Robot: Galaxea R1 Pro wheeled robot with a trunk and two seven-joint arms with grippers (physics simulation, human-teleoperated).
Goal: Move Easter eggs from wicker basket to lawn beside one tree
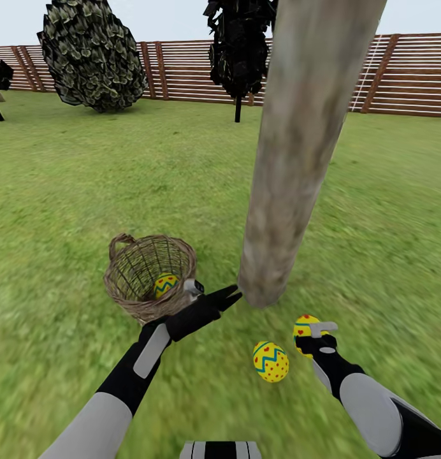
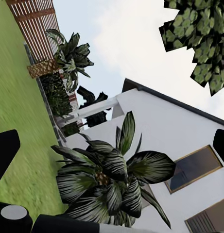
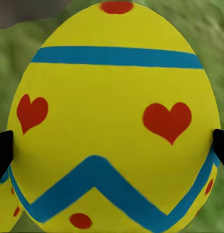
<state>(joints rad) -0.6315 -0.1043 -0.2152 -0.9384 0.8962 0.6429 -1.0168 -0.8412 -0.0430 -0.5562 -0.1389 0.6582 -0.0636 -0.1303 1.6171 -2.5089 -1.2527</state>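
The brown wicker basket (image 1: 128, 280) sits on the lawn (image 1: 118, 178), left of the thick pale tree (image 1: 297, 159). One yellow Easter egg (image 1: 165, 284) with blue zigzags lies inside it. A second egg (image 1: 270, 361) rests on the grass near the trunk's foot. My right gripper (image 1: 309, 333) is shut on a third egg (image 1: 303, 322) low beside the trunk. In the right wrist view that egg (image 3: 116, 97) sits between the black fingertips (image 3: 2, 150). My left gripper (image 1: 231, 295) is open, between the basket and the trunk's base, with nothing in it.
A brown slat fence (image 1: 412, 76) bounds the far side of the garden. A round dark-green bush (image 1: 93, 54) and a thin black-leaved tree (image 1: 238, 51) stand before it. The left wrist view looks past a leafy plant (image 2: 107, 179) to a white house (image 2: 180, 141).
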